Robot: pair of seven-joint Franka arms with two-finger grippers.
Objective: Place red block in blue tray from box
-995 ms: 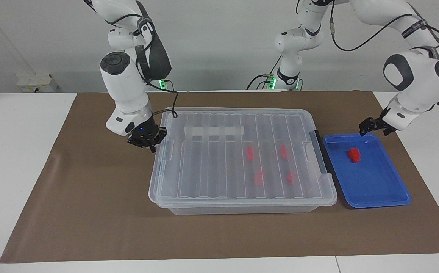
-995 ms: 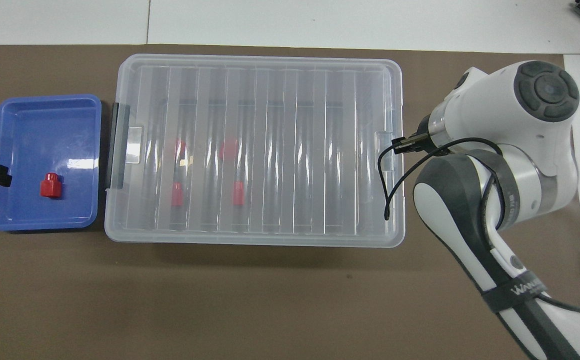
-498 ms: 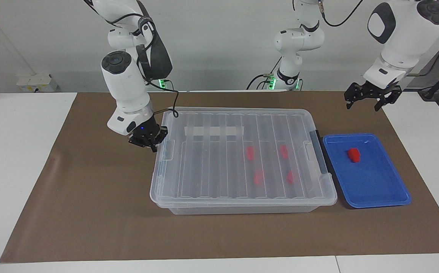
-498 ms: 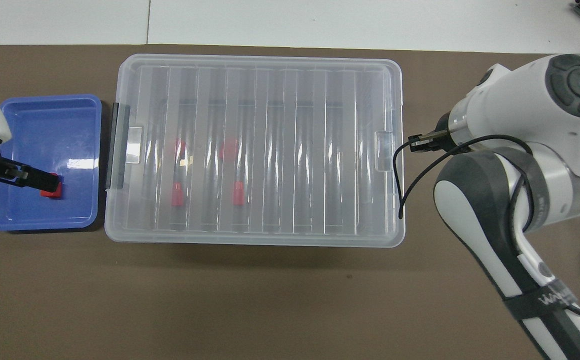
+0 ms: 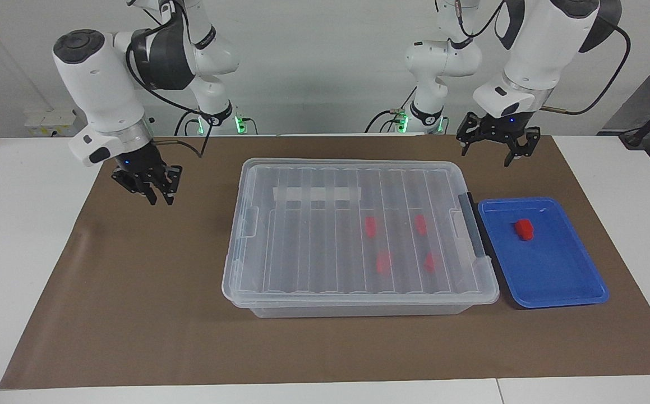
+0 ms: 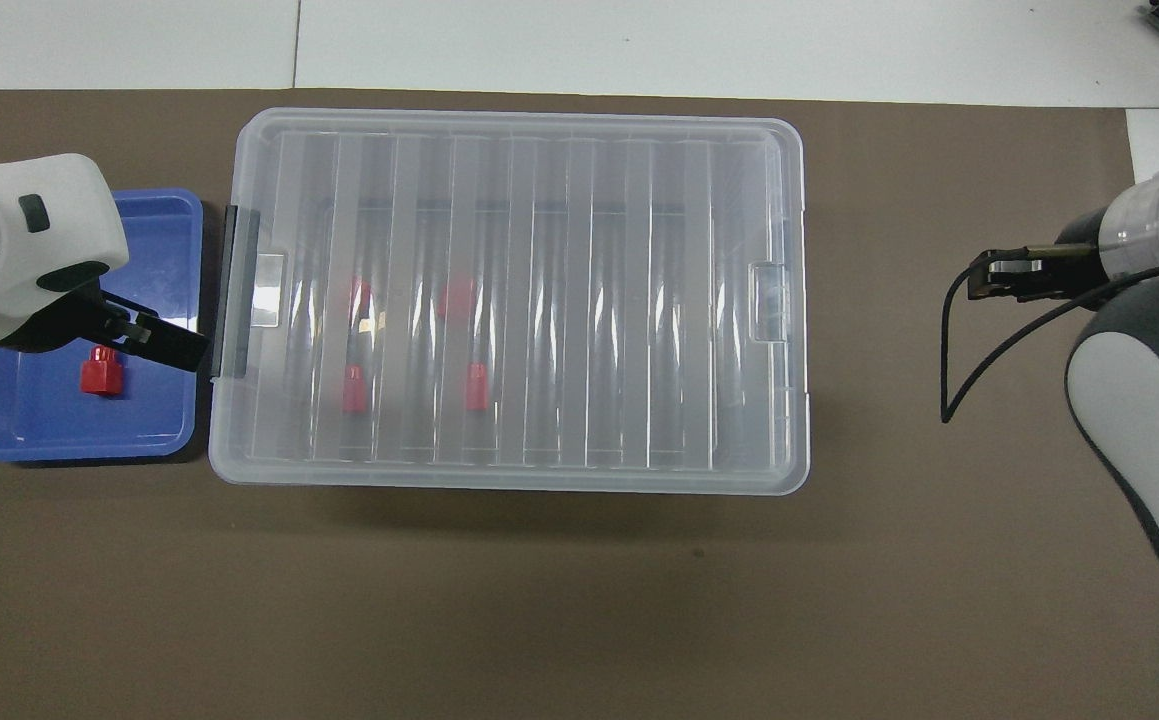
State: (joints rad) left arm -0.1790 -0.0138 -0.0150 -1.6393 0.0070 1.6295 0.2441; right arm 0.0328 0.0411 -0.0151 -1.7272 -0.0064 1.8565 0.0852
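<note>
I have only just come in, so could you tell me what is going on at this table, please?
Neither arm is handling anything. One red block lies in the blue tray; four more sit in the box, whose lid is on. The left gripper hangs open and empty above the mat near the tray, and the right gripper hangs over the mat at the box's other end.

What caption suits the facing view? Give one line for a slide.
One red block lies in the blue tray beside the lidded box; both grippers hang raised, holding nothing.
</note>
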